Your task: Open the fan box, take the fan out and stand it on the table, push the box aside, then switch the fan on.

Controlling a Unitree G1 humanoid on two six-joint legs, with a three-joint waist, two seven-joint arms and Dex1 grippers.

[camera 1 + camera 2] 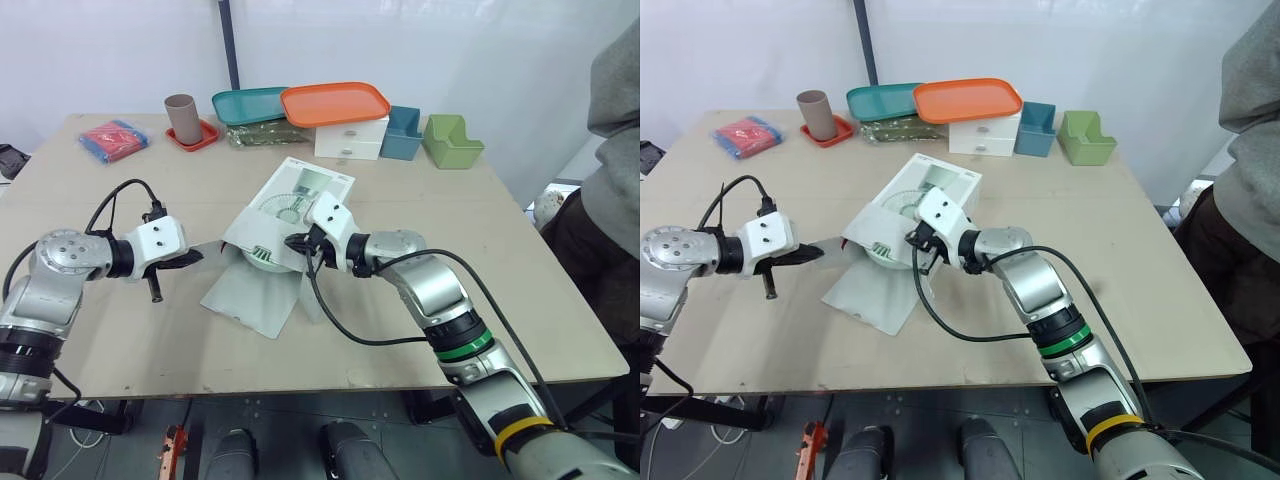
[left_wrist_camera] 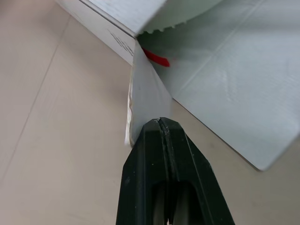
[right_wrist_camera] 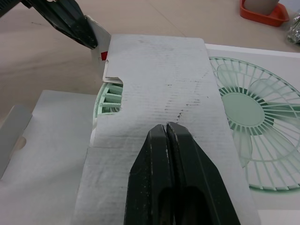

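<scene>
Table point(image 1: 520, 300): pale top, one item at the centre, a row of items along the far edge.

Fan box point(image 1: 300, 192): white, printed with a fan picture, laid flat at the table centre, its near-left end opened. One large flap point(image 1: 255, 295) is spread flat on the table toward the near side.

Fan point(image 3: 110, 96): pale green grille, seen inside the open end of the box, partly covered by the top flap point(image 3: 159, 70).

Left gripper point(image 2: 161, 123): set at the left of the box; fingers pressed together at the edge of the narrow side flap point(image 2: 145, 93), which is not pinched between the tips.

Right gripper point(image 3: 167, 127): placed at the open end, over the top flap; fingers pressed together. Contact with the flap seems likely, though it cannot be confirmed.

Far edge, left to right: red and blue bundle point(image 1: 113, 137); brown cup point(image 1: 181, 116) standing in a red dish point(image 1: 200, 138); teal tray point(image 1: 248, 103); orange tray point(image 1: 335, 102) on a white drawer unit point(image 1: 350, 142); blue bin point(image 1: 402, 133); green bin point(image 1: 452, 142).

Person point(image 1: 615, 120): grey sleeve, at the right edge of the scene.
</scene>
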